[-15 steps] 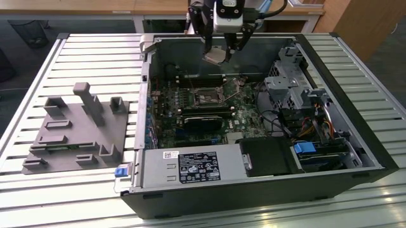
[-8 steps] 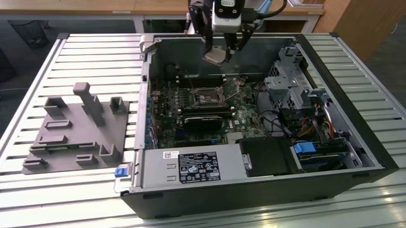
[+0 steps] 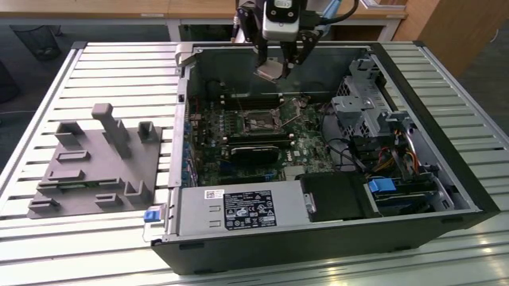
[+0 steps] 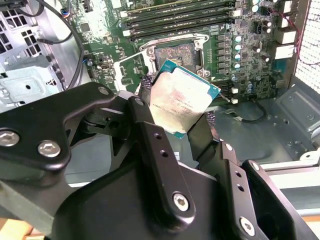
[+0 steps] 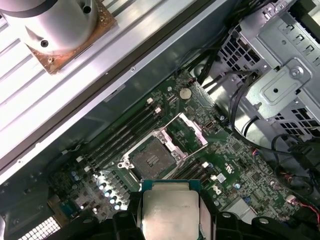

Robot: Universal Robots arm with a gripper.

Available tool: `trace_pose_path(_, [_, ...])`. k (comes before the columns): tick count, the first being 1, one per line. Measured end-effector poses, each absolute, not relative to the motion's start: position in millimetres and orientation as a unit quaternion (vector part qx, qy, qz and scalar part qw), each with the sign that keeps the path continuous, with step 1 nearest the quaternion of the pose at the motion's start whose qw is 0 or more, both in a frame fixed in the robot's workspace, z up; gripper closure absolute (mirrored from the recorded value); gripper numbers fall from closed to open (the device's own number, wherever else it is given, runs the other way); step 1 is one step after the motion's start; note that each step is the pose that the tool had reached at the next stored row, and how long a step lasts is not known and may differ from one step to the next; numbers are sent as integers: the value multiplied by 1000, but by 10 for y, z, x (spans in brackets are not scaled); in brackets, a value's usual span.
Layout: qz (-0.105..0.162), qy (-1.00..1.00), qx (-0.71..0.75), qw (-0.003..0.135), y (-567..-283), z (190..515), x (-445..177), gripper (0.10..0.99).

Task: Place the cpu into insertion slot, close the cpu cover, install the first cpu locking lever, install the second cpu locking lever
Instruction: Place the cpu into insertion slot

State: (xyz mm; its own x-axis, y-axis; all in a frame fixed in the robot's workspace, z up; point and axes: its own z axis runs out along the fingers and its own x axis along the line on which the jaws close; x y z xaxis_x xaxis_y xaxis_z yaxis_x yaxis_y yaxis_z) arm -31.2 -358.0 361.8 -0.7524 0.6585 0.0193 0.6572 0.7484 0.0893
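Note:
My gripper (image 3: pixel 278 61) hangs above the far part of the open computer case (image 3: pixel 469 196), shut on the cpu (image 3: pixel 269 71). The cpu is a flat square chip with a silvery top. In the second wrist view the cpu (image 4: pixel 185 95) sits tilted between the black fingers (image 4: pixel 150 130), well above the board. The insertion slot (image 3: pixel 261 121) lies lower on the green board, uncovered, with a dark centre (image 4: pixel 176 55). The cpu cover (image 5: pixel 187 131) stands swung open beside the slot (image 5: pixel 150 159). The cpu (image 5: pixel 170 210) also appears in the first wrist view.
A black memory module (image 3: pixel 254 154) sits just in front of the slot. Long memory slots (image 4: pixel 175 17) run beside it. A metal drive cage (image 3: pixel 358 113) with cables fills the case's right side. The power supply (image 3: pixel 238 208) is at the front. A grey fixture (image 3: pixel 95 161) lies left of the case.

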Motion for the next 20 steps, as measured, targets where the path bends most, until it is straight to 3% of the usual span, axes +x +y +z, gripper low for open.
trace_pose_path(20, [45, 916, 398, 9, -3580, 3616, -312, 545])
